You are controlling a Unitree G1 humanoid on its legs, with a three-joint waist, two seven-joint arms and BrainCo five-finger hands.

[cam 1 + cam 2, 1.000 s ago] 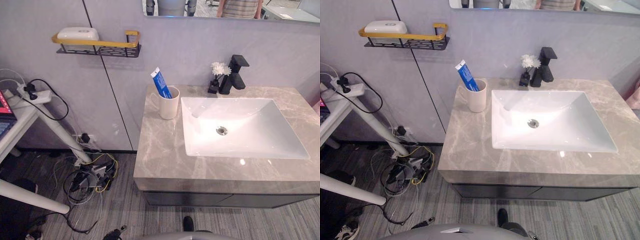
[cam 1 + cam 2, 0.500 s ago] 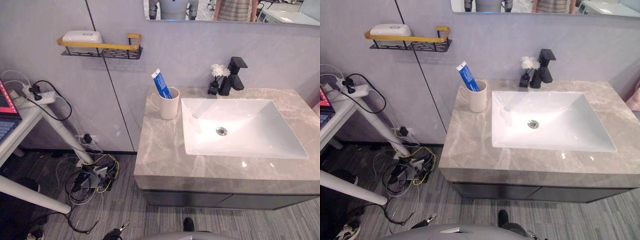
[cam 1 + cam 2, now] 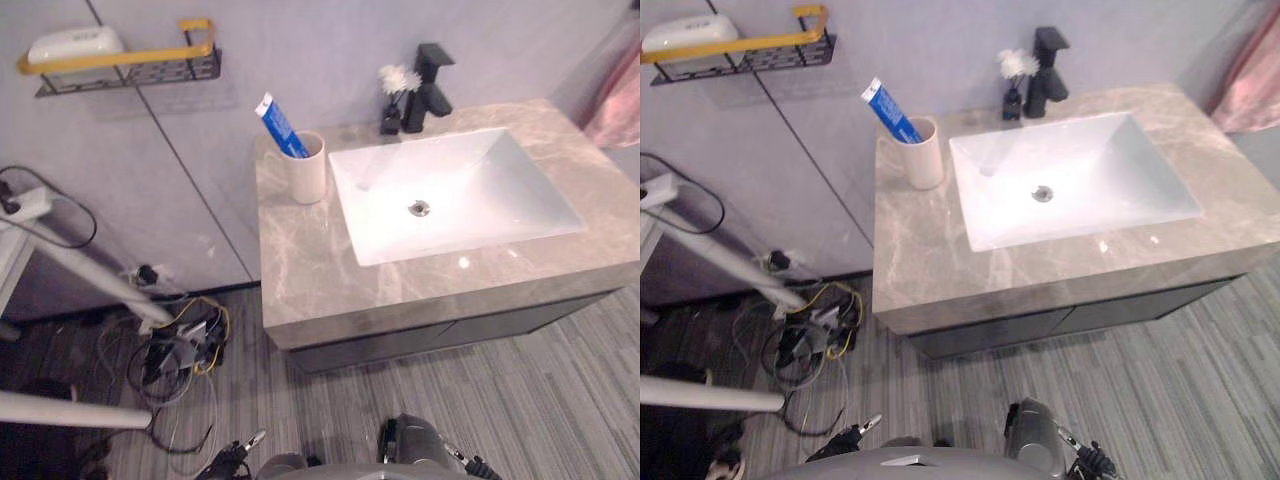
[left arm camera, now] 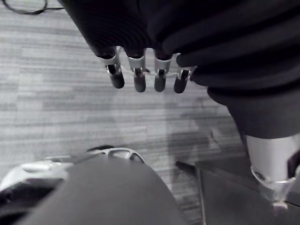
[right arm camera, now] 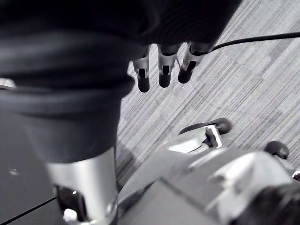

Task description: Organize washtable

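Note:
A grey marble washtable (image 3: 300,270) stands against the wall with a white sink (image 3: 490,180) set in it. At its back left corner a cream cup (image 3: 308,170) holds a blue toothpaste tube (image 3: 277,122). Behind the sink are a black faucet (image 3: 430,75) and a small dark vase with a white flower (image 3: 393,92). A white box (image 3: 72,44) lies on the yellow-and-black wall shelf (image 3: 135,68) at the left. My left hand (image 4: 139,79) hangs over the floor with relaxed fingers, empty. My right hand (image 5: 164,70) hangs likewise, open and empty.
A tangle of cables (image 3: 180,345) lies on the floor left of the cabinet. A white table leg (image 3: 85,272) slants there, with a power strip (image 3: 22,205) above it. Pink cloth (image 3: 615,90) hangs at the far right.
The whole picture has shifted, so the camera has moved: the washtable now sits higher and turned. Nothing on the table has moved.

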